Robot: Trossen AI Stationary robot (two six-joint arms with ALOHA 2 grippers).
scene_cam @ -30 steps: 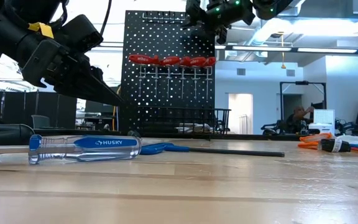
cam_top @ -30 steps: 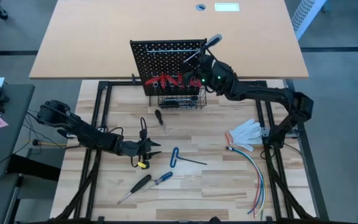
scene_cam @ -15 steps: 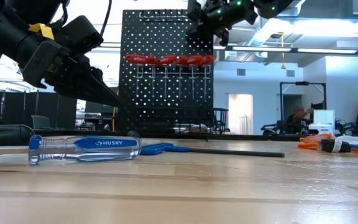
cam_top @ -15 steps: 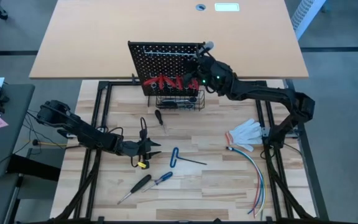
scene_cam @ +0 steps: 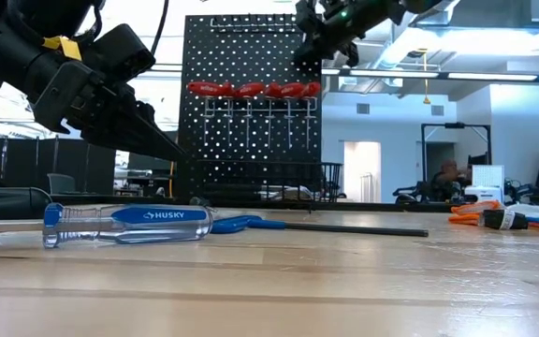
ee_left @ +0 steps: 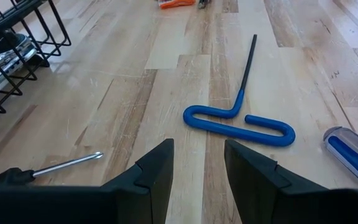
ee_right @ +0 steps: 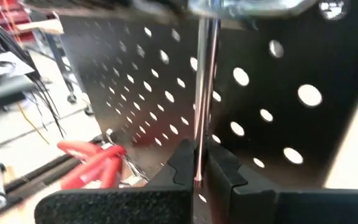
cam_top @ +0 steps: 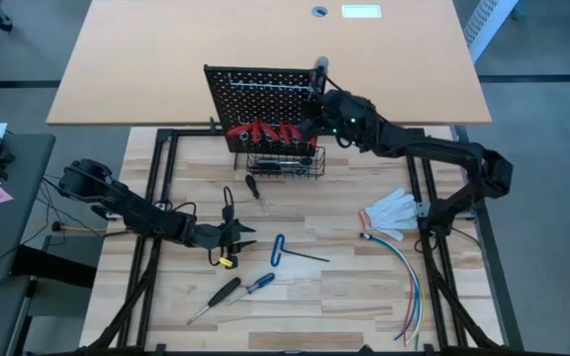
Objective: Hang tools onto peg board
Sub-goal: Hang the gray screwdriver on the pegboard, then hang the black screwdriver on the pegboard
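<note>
1. The peg board (cam_top: 263, 97) stands at the far middle of the table, a row of red-handled tools (cam_top: 262, 131) already hung on it above its wire basket (cam_top: 285, 162). The board looks light; a sideways push from the arm could tip or shift it and shake those tools loose.
2. The right gripper (ee_right: 199, 163) is at the board's upper right corner, clenched on a thin metal shaft (ee_right: 205, 81), apparently a screwdriver's. If the shaft misses its ring holder, it may scrape the panel or twist in the fingers.
3. Released too soon, that tool would likely drop into the basket or behind the board.
4. The left gripper (ee_left: 197, 163) hovers released over the near left, close to the blue hex key (ee_left: 238, 121). Descending off-centre, it could nudge the key away, or toward the blue screwdriver (cam_top: 258, 284).
</note>
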